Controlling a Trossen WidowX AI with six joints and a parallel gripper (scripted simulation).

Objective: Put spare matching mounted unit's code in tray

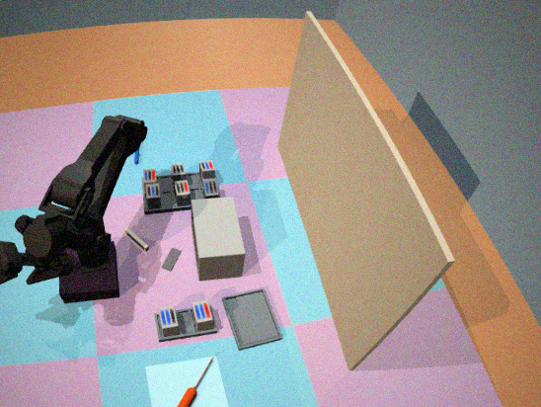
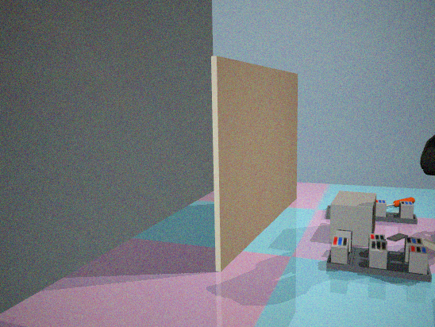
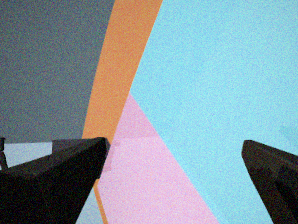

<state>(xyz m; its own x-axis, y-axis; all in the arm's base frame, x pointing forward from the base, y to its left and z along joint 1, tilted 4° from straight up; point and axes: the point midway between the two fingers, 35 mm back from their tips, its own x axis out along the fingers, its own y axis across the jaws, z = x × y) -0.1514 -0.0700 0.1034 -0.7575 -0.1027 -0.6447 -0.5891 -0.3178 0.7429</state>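
- The arm (image 1: 81, 198) stands folded on its dark base (image 1: 106, 291) at the left of the checkered mat (image 1: 173, 123), away from all the parts; I judge the task is at its opening step, finding out the code, with nothing yet picked.
- The gripper (image 3: 169, 183) is spread wide with nothing between its fingers; the wrist view shows only mat squares, an orange strip of table beyond them and grey background past that.
- The mounted unit (image 1: 217, 237), a plain beige box, sits mid-mat between two dark holders. Its top and visible sides are blank; the back that carries the code is not readable in any view.
- The far holder (image 1: 180, 190) carries six small spare blocks (image 1: 183, 188), each topped with red, blue or dark stripes. The near holder (image 1: 187, 321) carries two larger spares: one (image 1: 167, 318) with blue stripes, one (image 1: 202, 312) with blue stripes and a red one.
- The grey tray (image 1: 245, 341) lies flat just beside the near holder, with nothing in it.
- A tall tan board (image 1: 355, 207) stands to the right of the unit. An orange-handled screwdriver (image 1: 194, 387) lies on a pale sheet (image 1: 168, 380) at the near edge, and two small flat bits (image 1: 171, 259) lie near the base.
- No brand, lettering or printed digits can be read; the only markings are the coloured stripes.
- Next, I judge, the wrist camera must be swung round behind the unit to read its code, then matched to a spare's stripes.
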